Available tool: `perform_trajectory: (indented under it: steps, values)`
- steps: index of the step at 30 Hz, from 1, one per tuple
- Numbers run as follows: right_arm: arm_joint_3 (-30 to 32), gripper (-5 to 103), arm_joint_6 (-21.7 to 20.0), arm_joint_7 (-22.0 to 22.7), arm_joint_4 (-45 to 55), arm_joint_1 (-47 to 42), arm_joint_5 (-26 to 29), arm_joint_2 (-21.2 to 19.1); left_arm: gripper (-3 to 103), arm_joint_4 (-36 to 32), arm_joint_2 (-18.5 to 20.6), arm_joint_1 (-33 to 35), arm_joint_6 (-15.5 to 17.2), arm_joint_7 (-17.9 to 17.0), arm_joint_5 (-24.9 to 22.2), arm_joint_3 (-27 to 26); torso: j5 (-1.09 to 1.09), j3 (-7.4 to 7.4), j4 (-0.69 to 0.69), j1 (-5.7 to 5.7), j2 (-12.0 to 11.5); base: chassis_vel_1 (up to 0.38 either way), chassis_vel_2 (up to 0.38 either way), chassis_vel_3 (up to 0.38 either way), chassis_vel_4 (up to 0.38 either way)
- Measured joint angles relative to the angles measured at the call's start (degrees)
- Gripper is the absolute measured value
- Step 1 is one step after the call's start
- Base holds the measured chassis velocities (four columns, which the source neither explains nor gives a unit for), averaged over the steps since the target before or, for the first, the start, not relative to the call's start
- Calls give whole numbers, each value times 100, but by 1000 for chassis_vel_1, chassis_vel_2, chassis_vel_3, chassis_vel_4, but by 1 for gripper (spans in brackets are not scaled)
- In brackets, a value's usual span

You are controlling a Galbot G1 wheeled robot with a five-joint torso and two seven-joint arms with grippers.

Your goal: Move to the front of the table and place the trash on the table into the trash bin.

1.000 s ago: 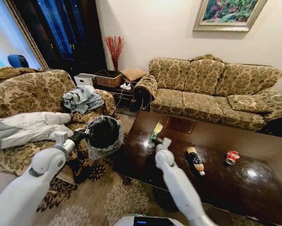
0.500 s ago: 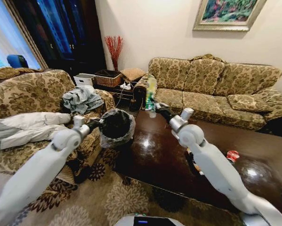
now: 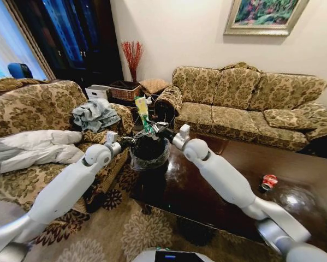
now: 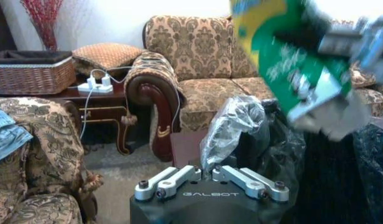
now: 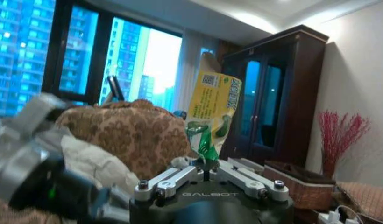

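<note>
My right gripper (image 3: 156,129) is shut on the lower end of the green-yellow wrapper (image 3: 143,111), which stands upright just above the trash bin (image 3: 150,149). The right wrist view has the same wrapper (image 5: 211,109) rising from the closed gripper (image 5: 206,171). The bin is black with a crinkled grey bag. My left gripper (image 3: 127,143) holds it up at the table's left end, and in the left wrist view that gripper (image 4: 210,173) is pinched on the bag's rim (image 4: 232,122), with the wrapper (image 4: 285,60) over the opening. A crushed red can (image 3: 269,182) lies on the dark table (image 3: 207,180).
A patterned sofa (image 3: 245,103) runs behind the table. An armchair (image 3: 37,109) with clothes and a white sheet stands at the left. A woven basket (image 3: 125,90) and a power strip sit on a low side table in the corner. Patterned carpet covers the floor.
My right arm lifted the wrapper off the table and swung it left to above the bin. My left arm carried the bin rightward to the table's left end.
</note>
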Motion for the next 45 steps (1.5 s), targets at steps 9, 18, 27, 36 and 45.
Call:
perform_trajectory:
  steps: [9,18,27,36,45]
  values:
    - [-378,26,207,660,70,-264,-300,68,3,-216,15,41,67,-39,-70,-102,0,0,-1,0,0,0,0,0,0]
    - [-325,59,90,858,547,-278,-112,-109,3,-415,112,317,118,-67,-92,-487,0,0,-3,0,0,0,0,0,0]
    - [201,96,-344,1456,1575,-305,583,-567,3,-1012,317,1356,157,-222,-117,-1558,0,-1,1,-1,1,0,0,0,0]
    - [2155,100,-1016,2048,2496,-1989,890,-1616,3,-1495,120,2084,92,-325,242,-1876,0,-1,-5,-1,1,0,0,0,0]
    - [4172,100,-1309,2676,3258,-5064,52,-1278,3,-2184,-515,2965,95,-307,869,-2285,1,-1,-2,-2,2,0,0,0,0]
